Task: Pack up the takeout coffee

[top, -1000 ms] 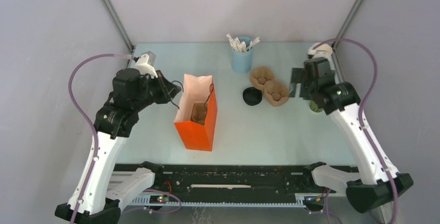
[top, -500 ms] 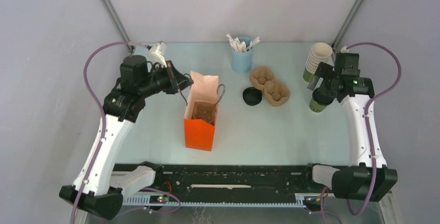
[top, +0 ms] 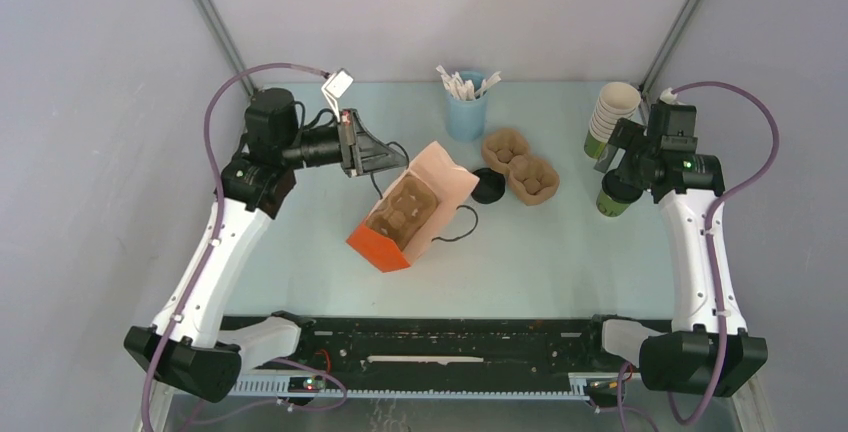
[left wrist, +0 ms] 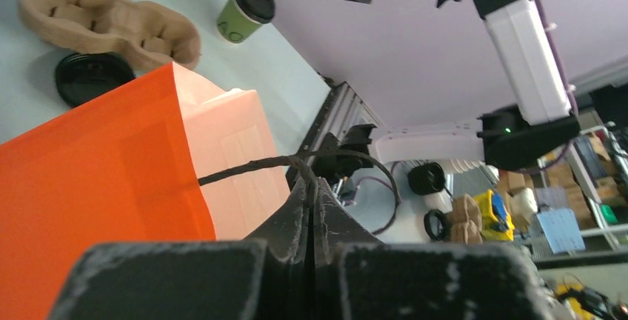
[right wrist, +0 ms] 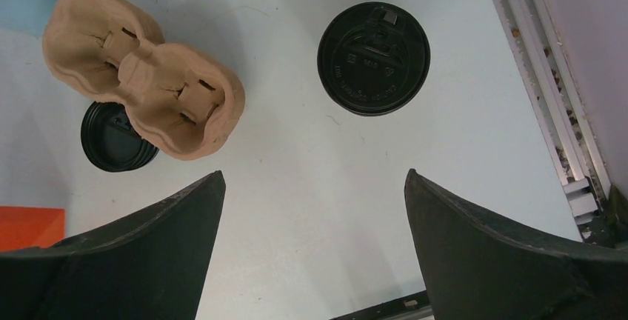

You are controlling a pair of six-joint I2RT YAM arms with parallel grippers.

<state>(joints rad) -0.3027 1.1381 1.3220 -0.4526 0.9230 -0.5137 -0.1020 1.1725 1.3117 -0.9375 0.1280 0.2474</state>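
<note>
The takeout coffee [top: 607, 199], a green cup under a black lid [right wrist: 374, 58], stands upright at the table's right side; it also shows in the left wrist view [left wrist: 246, 12]. My right gripper [top: 612, 157] hovers above and just beside it, open, with nothing between its fingers [right wrist: 315, 175]. My left gripper [top: 400, 160] is shut on the black cord handle [left wrist: 252, 164] of the orange paper bag [top: 405, 222]. The bag leans over to the right, mouth facing up and right, with a brown carrier [top: 403, 207] inside it.
A brown pulp cup carrier [top: 520, 164] lies mid-table with a loose black lid [top: 487, 187] against it. A blue cup of white sticks [top: 466, 102] stands at the back. A stack of lidless cups [top: 610, 112] stands behind the coffee near the right rail.
My left gripper swung right with the handle, and the bag tipped from upright to leaning right. The right arm moved sideways above the coffee, then held still.
</note>
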